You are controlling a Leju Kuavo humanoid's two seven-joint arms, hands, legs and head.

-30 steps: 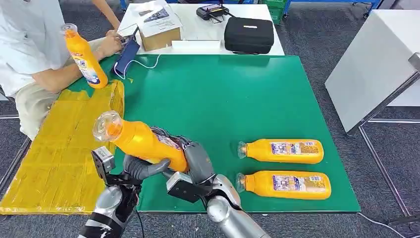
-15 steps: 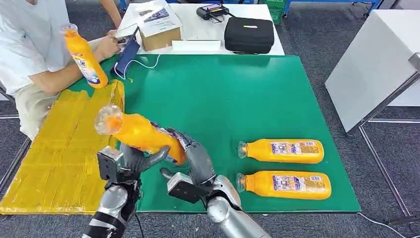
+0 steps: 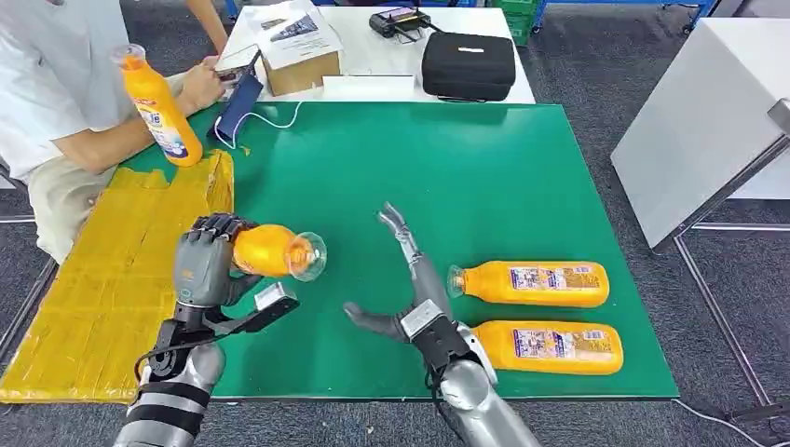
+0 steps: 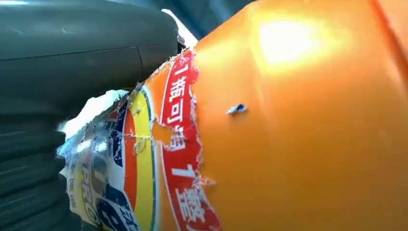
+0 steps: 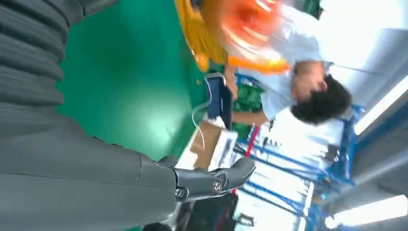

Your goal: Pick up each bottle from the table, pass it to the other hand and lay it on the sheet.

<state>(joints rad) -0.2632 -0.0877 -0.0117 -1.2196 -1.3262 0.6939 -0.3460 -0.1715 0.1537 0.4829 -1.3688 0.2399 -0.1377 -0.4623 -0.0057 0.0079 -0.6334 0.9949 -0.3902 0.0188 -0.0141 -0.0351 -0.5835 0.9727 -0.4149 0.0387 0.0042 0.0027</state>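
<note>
My left hand (image 3: 207, 265) grips an orange bottle (image 3: 270, 251) around its body, cap end pointing right, above the edge where the yellow sheet (image 3: 112, 289) meets the green table (image 3: 447, 177). In the left wrist view the bottle's orange body and torn label (image 4: 183, 159) sit pressed against my fingers (image 4: 29, 159). My right hand (image 3: 410, 279) is open with fingers spread, apart from that bottle. Two more orange bottles lie on the table to its right, one farther (image 3: 531, 282) and one nearer (image 3: 536, 346). Another bottle (image 3: 160, 107) stands upright at the sheet's far end.
A person (image 3: 56, 93) sits at the far left beside the sheet. A white table behind carries a cardboard box (image 3: 298, 56) and a black case (image 3: 468, 65); a phone on a cable (image 3: 240, 107) lies at the green table's far edge. A white panel (image 3: 699, 121) stands to the right.
The right hand let go of the bottle and drew back to the right, fingers spread. The left hand took the bottle and turned it, so its cap now points right.
</note>
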